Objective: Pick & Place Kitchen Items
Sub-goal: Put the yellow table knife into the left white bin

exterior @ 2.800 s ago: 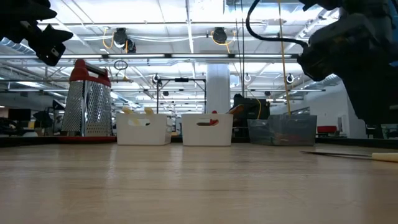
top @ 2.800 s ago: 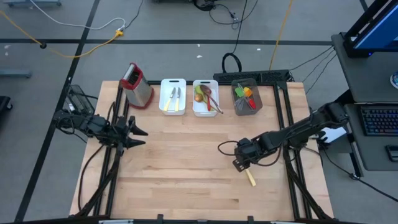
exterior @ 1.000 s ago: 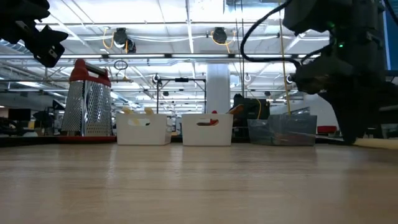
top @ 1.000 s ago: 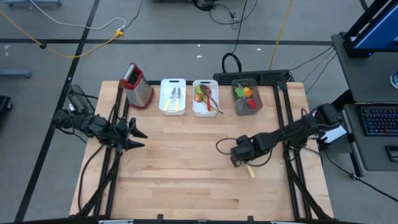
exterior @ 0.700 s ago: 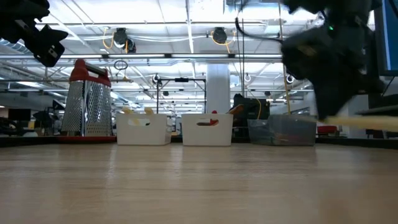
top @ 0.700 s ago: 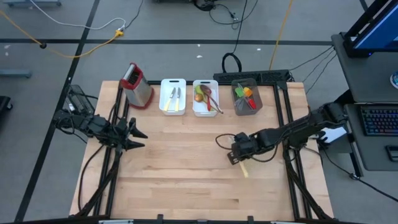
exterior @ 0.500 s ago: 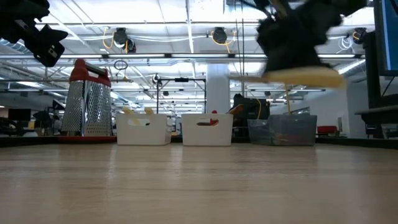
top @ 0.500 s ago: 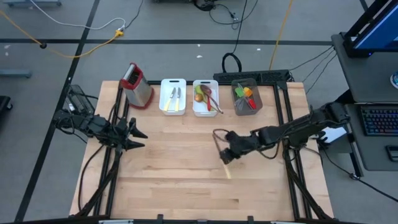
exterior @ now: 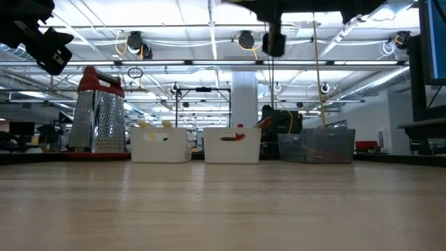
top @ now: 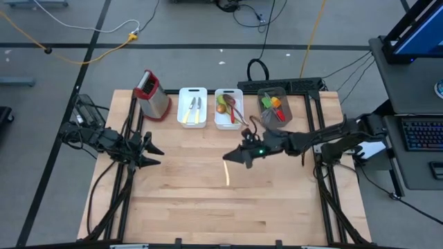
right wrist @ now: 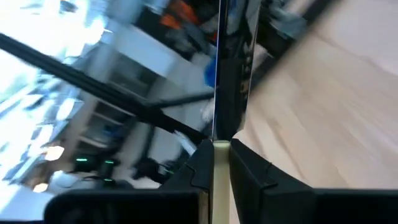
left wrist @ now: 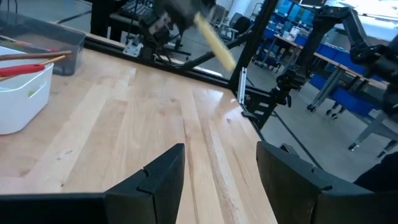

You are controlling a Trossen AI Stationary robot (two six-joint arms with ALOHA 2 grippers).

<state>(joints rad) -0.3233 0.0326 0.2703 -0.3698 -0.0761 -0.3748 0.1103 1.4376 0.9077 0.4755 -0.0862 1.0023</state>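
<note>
My right gripper (top: 229,158) hangs high over the middle of the table, pointing level toward the table's left edge, shut on a cream-handled knife (top: 227,177). The left wrist view shows the knife's handle (left wrist: 216,42) slanting out of that gripper. My left gripper (top: 154,151) waits at the table's left edge, open, with nothing between its fingers (left wrist: 163,180). Other kitchen items lie in three trays at the far edge: knives in a white tray (top: 193,91), spoons in a second white tray (top: 228,92), and green, orange and red utensils in a grey tray (top: 285,114). My right gripper pinches the knife between its two fingers at the handle (right wrist: 221,163), close to where the blade starts. The fingers come level from the table's right and lie across the knife. The handle's free end (top: 227,182) sticks out toward the near edge, clear of the table.
A red-topped metal box grater (top: 152,95) stands at the far left beside the trays. Bare wood (top: 208,207) stretches across the middle and near half of the table. Dark frame bars (top: 320,138) run along the table's right side.
My right gripper has risen from the tabletop and moved toward the table's left and far edges, tipping from pointing down to pointing level. It stays shut on the knife. The knife has been lifted clear, and its handle has swung round with the gripper.
</note>
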